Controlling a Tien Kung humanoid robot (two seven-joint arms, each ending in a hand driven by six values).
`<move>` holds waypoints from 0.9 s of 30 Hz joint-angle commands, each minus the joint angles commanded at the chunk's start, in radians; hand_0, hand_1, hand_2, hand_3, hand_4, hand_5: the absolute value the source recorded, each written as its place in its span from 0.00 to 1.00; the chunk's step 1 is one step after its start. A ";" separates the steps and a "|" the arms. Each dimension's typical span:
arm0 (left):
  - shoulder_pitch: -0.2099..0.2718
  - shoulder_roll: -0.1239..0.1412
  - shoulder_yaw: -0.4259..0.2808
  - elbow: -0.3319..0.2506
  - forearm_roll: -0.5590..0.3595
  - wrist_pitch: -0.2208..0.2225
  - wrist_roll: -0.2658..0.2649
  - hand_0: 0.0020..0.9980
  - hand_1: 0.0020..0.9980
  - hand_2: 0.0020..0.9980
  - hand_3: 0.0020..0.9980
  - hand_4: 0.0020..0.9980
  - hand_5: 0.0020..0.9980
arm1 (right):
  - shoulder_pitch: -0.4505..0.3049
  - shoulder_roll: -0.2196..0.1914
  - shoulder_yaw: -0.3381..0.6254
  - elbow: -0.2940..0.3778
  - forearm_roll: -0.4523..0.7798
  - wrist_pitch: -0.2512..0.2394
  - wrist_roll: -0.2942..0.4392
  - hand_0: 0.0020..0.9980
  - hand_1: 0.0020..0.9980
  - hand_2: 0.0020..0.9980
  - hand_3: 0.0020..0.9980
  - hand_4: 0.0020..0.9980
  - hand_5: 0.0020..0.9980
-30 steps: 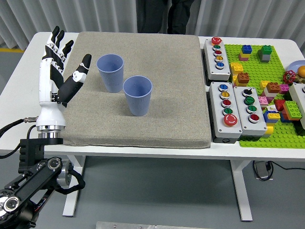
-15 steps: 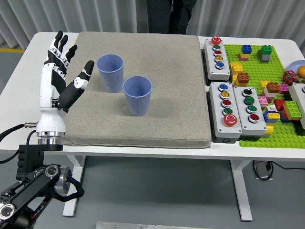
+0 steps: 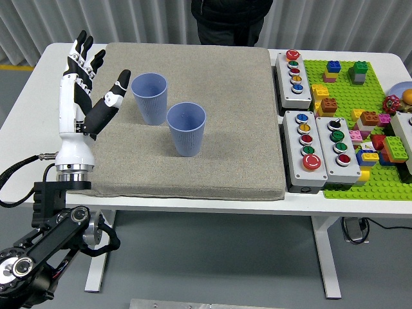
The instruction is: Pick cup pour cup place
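1. The left hand (image 3: 87, 90) is up over the left side of the grey mat (image 3: 193, 167), with its fingers spread wide and nothing in it.
2. The far blue cup (image 3: 149, 98) stands just beside the thumb, not touching it.
3. The near blue cup (image 3: 186, 129) stands right next to the far one, nearer the middle of the mat.
4. Both cups stand upright.

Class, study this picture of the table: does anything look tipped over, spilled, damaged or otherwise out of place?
Nothing stands out. Both blue cups, the far cup and the near cup, stand upright on the grey mat with no spill visible. The left hand is open beside the far cup, not touching it.
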 joint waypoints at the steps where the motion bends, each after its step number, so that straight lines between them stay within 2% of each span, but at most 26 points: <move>1: -0.010 -0.005 0.004 0.017 0.000 0.000 0.001 0.87 0.86 0.99 1.00 0.86 0.41 | 0.000 0.000 0.000 0.000 -0.003 0.001 -0.001 0.67 0.61 0.55 0.54 0.00 0.18; 7: -0.019 -0.017 0.003 0.038 0.001 0.000 0.000 0.87 0.86 0.99 1.00 0.86 0.41 | -0.003 0.001 -0.001 0.000 0.001 -0.001 0.000 0.67 0.61 0.55 0.54 0.00 0.18; 20: -0.027 -0.010 -0.001 0.032 0.009 0.000 0.003 0.87 0.86 0.99 1.00 0.86 0.41 | 0.000 -0.001 0.008 -0.001 -0.003 0.003 0.000 0.67 0.61 0.55 0.54 0.00 0.18; 27: -0.032 -0.010 0.006 0.048 0.018 0.000 0.010 0.87 0.86 0.99 1.00 0.86 0.41 | -0.004 0.001 0.014 0.001 -0.013 0.006 -0.006 0.67 0.61 0.55 0.54 0.00 0.17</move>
